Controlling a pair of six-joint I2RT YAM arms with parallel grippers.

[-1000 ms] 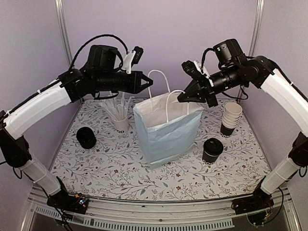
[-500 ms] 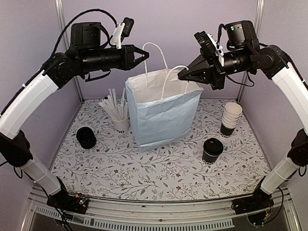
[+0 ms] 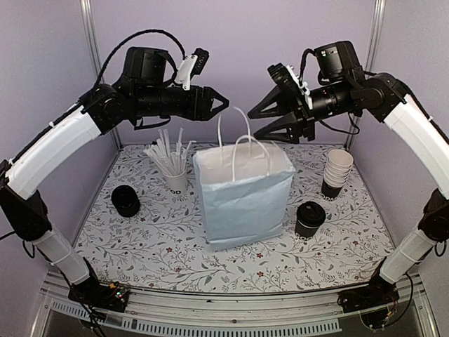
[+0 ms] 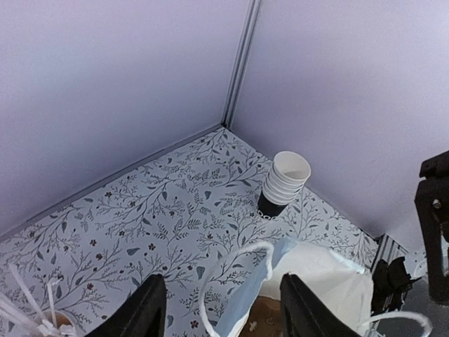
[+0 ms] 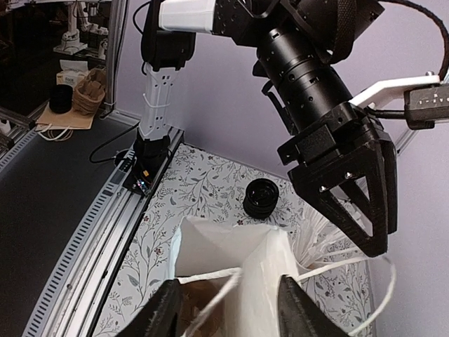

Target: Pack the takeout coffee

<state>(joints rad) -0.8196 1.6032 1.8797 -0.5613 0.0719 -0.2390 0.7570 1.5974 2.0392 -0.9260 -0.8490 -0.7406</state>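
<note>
The pale blue paper bag (image 3: 245,200) is upright in the air over mid-table with both white handles (image 3: 242,140) sticking up free. My left gripper (image 3: 221,109) hovers open above its left rim. In the left wrist view one handle loop (image 4: 235,270) rises between the open left gripper (image 4: 224,312) fingers without being pinched. My right gripper (image 3: 255,124) is open above the right rim. The right wrist view has the open right gripper (image 5: 228,309) over the bag mouth. Brown pulp of the carrier (image 5: 200,305) (image 4: 261,317) shows at the bag's bottom. A black lidded coffee cup (image 3: 309,219) stands on the table right of the bag.
A stack of black paper cups with white insides (image 3: 337,170) (image 4: 286,179) stands at the back right. A white cup of straws (image 3: 175,175) is left of the bag, and a black round stack of lids (image 3: 126,200) (image 5: 261,198) lies further left. Purple walls enclose three sides.
The bag, held up by its handles half a second ago, is coming down towards the table. Both grippers have opened and let the handles go.
</note>
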